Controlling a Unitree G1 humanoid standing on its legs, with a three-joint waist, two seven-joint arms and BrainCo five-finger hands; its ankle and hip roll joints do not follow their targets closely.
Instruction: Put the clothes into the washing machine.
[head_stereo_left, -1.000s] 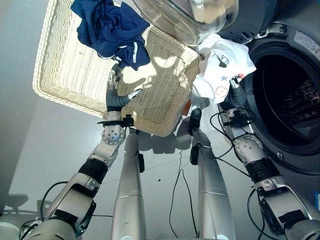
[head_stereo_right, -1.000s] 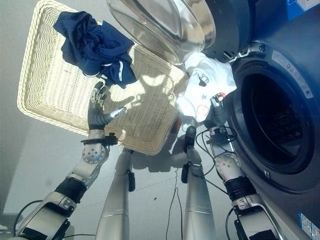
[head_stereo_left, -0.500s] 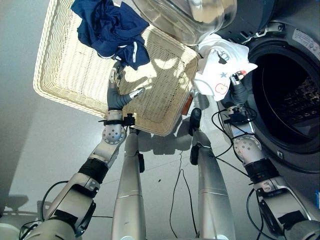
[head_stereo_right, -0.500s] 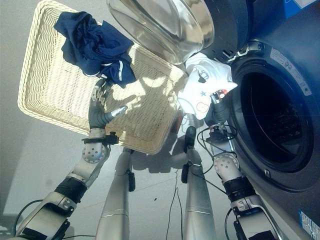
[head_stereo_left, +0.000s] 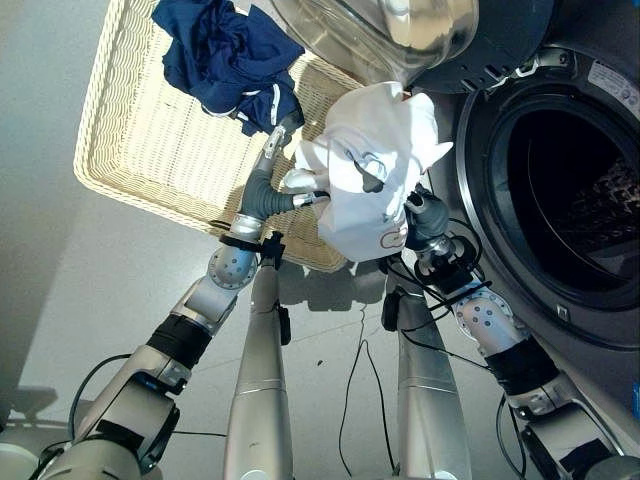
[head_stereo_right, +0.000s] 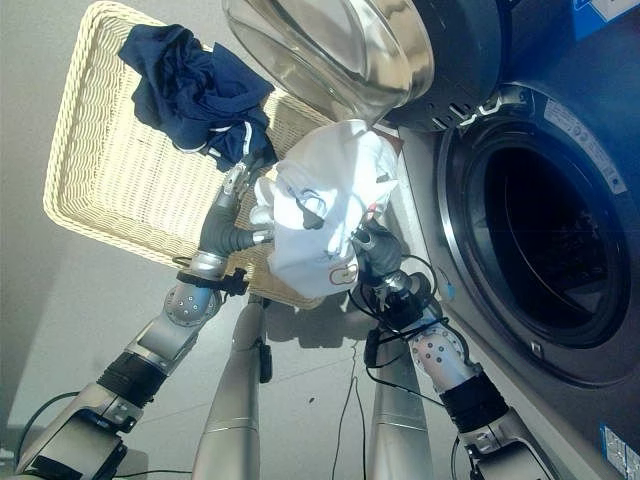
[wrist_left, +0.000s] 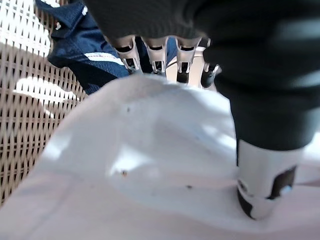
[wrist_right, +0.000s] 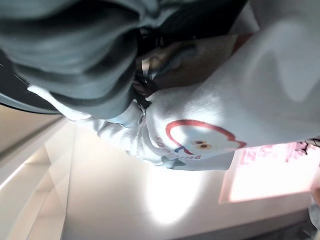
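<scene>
I hold the white printed cotton garment bunched in my right hand, lifted above the near corner of the pale woven wicker basket and not yet inside the dark round drum opening of the washing machine, which lies at three o'clock from it. My left hand reaches in at the cloth's nine o'clock side, thumb pressed into the fabric with the fingers spread beyond its edge. My right hand is tucked under the cloth at five o'clock; I cannot tell how its fingers sit. The crumpled navy blue garment lies in the basket at eleven o'clock, untouched. So I judge nothing is loaded; both pieces remain. The white garment's red-ringed cartoon print carries lettering too small to read.
</scene>
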